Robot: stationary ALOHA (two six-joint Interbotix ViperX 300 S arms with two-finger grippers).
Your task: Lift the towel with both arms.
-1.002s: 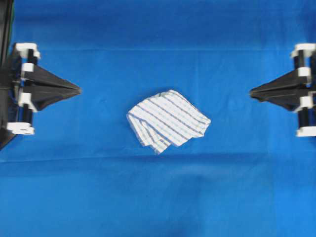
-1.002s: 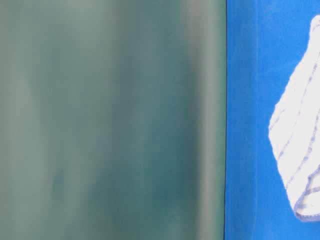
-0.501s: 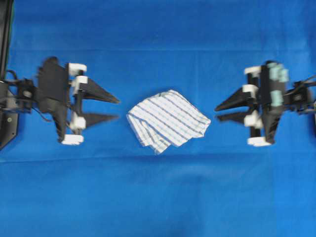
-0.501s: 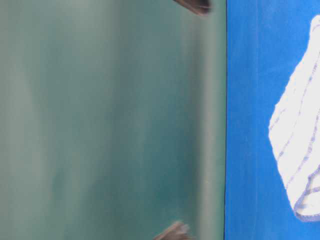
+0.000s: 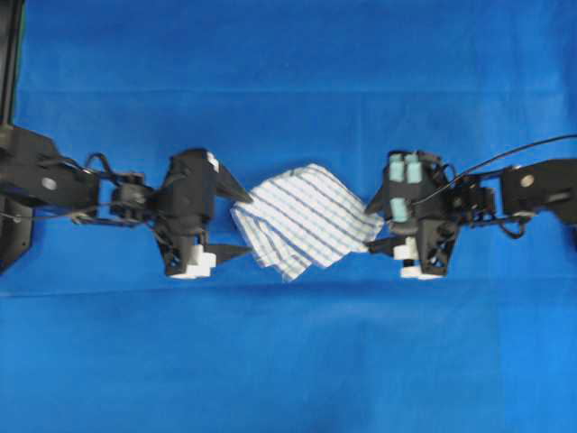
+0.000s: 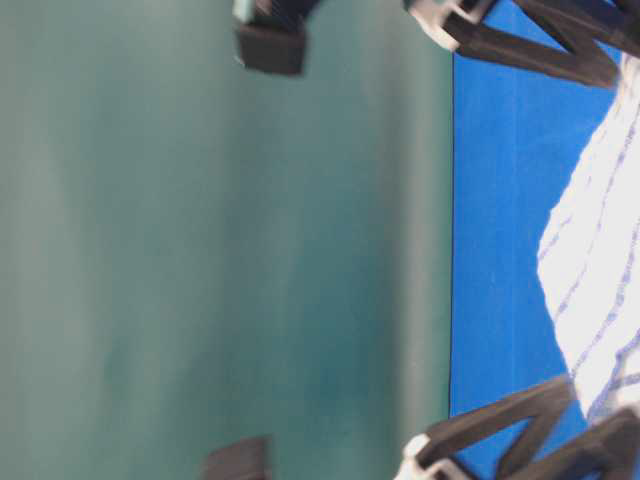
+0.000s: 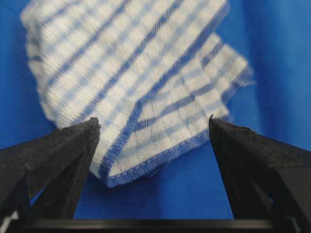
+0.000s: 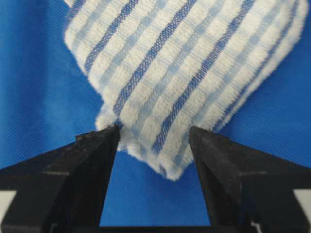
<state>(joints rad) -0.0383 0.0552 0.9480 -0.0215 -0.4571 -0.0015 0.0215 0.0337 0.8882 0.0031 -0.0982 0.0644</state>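
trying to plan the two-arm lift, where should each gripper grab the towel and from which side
Take the towel at its two opposite ends. Its left folded edge lies between the open fingers of the left gripper, coming from the left. Its right corner points between the open fingers of the right gripper, coming from the right. It lies flat and folded, so low, level pinches at those ends probably suit best.

Left gripper [image 5: 242,223]: formerly shut at the far left edge of the overhead view; now at the towel's [image 5: 306,219] left edge, jaws spread, one tip at each side of the left corner.

Right gripper [image 5: 372,225]: formerly shut at the far right edge; now at the towel's right corner, jaws parted and straddling it.

Table-level view: black fingers [image 6: 540,50], absent a second ago, now enter at top and bottom.
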